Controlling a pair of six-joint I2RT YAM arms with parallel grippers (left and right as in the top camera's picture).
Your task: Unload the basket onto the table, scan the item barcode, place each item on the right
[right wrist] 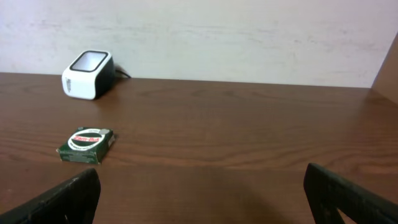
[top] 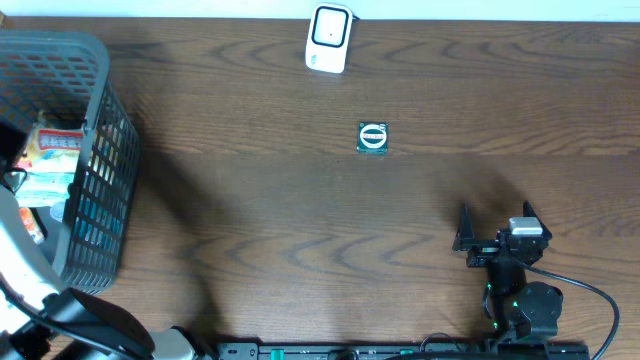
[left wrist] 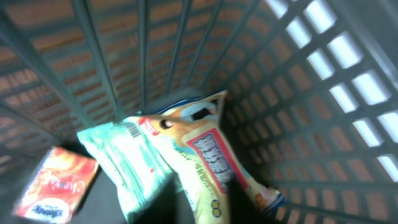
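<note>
A white barcode scanner [top: 328,38] stands at the table's far edge, also in the right wrist view [right wrist: 88,73]. A small green box [top: 373,137] [right wrist: 87,144] lies flat in front of it. My left gripper [left wrist: 204,205] is above the grey basket [top: 95,190]. Its dark, blurred fingers [left wrist: 165,208] stand partly apart in front of a yellow snack bag [left wrist: 208,155]. A teal packet [left wrist: 124,158] with a barcode lies beside the bag. My right gripper [top: 496,222] [right wrist: 202,186] rests open near the front right, with nothing between its fingers.
A red-orange tissue pack [left wrist: 56,183] lies on the basket floor at the left. The basket's lattice walls [left wrist: 298,93] stand below my left gripper. My left arm [top: 25,250] reaches over the basket's near rim.
</note>
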